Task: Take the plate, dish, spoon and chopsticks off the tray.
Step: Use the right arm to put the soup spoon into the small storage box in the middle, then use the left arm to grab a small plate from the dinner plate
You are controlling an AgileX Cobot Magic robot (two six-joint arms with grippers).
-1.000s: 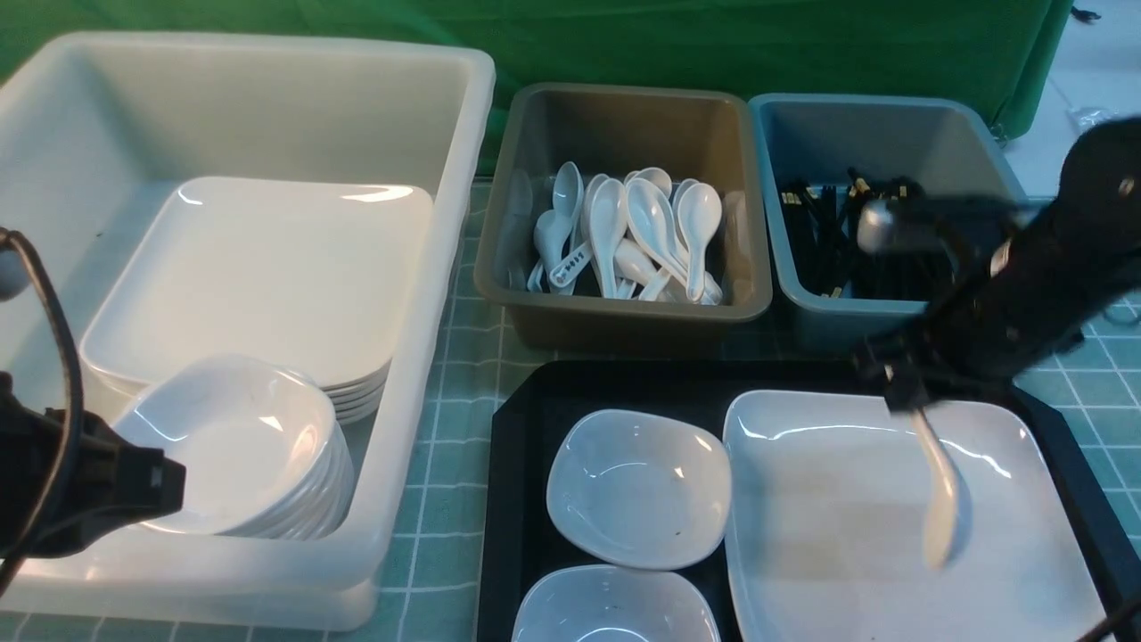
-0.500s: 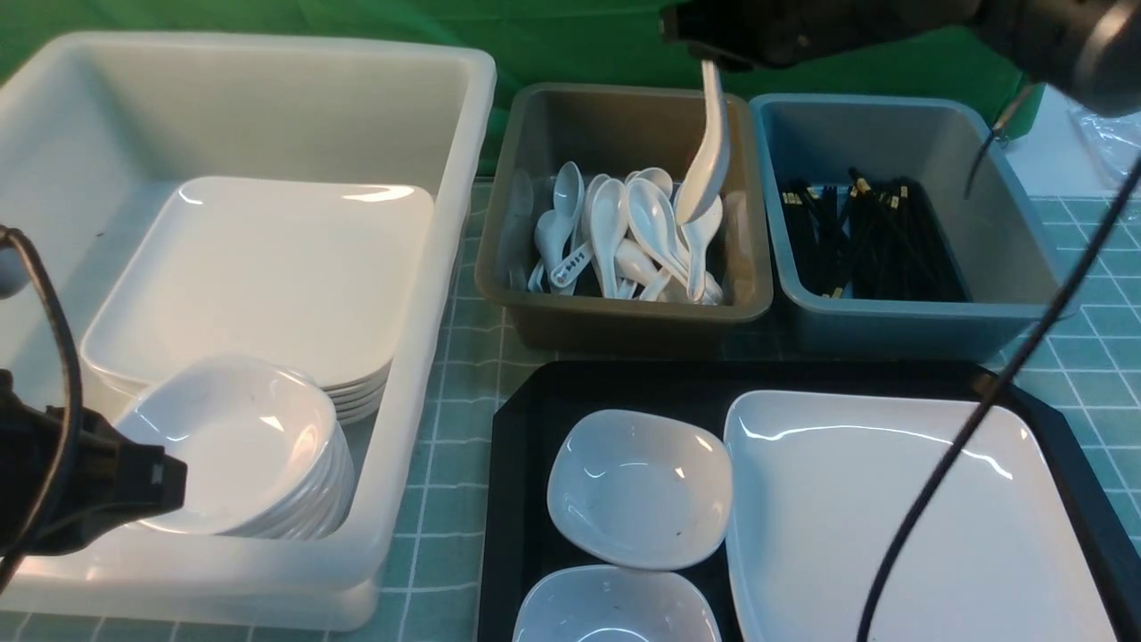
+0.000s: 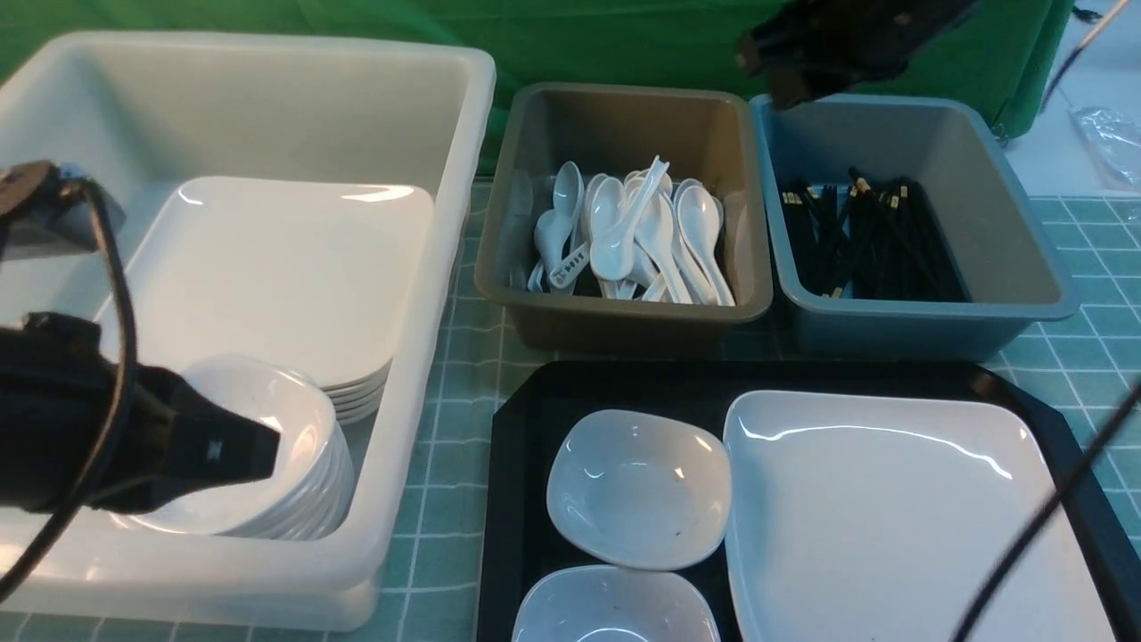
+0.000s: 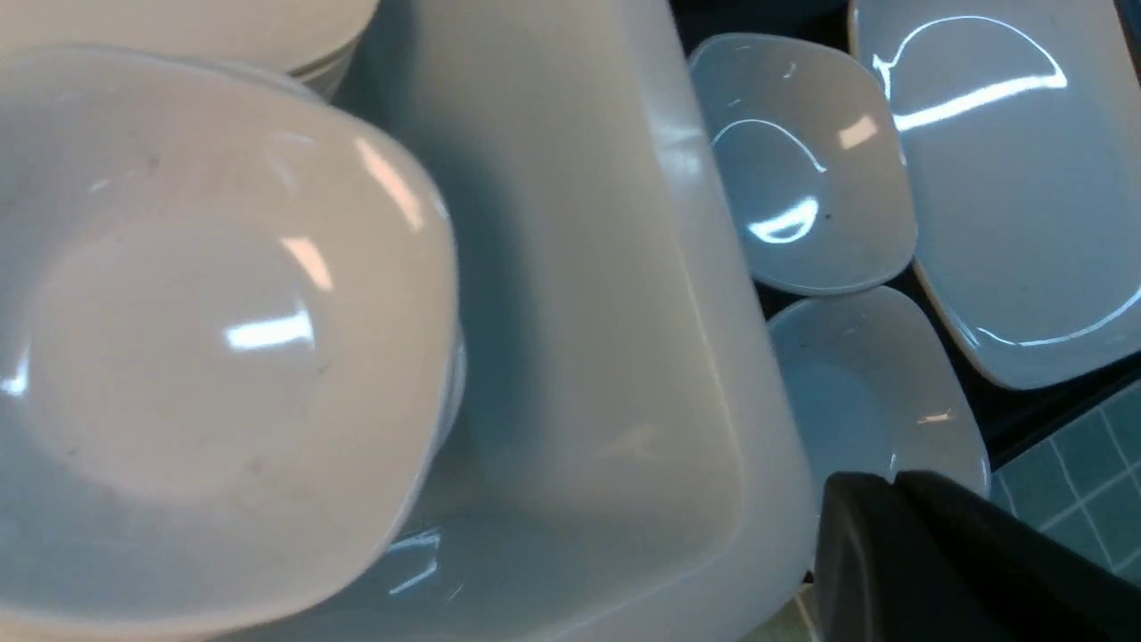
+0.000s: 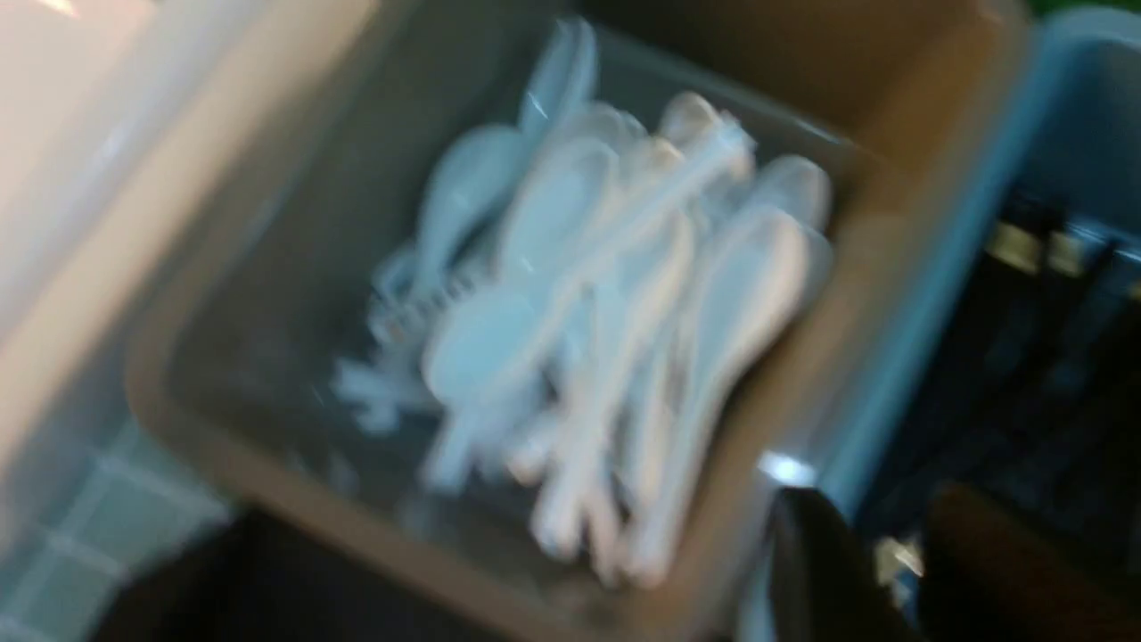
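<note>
Left gripper [image 3: 258,450]: pressed together, empty, over the stacked bowls [image 3: 299,406] in the white tub [image 3: 428,267]. Nearest dish [image 3: 637,486] on the tray [image 3: 624,379]: rightward across the tub wall, just beside the plate [image 3: 891,526]. Right gripper [image 3: 784,85]: slightly spread, empty, high over where the brown and blue tubs meet, farther from the tray. Since a second ago: spoon [image 3: 633,214] gone from above the plate into the brown tub; left gripper advanced rightward.
</note>
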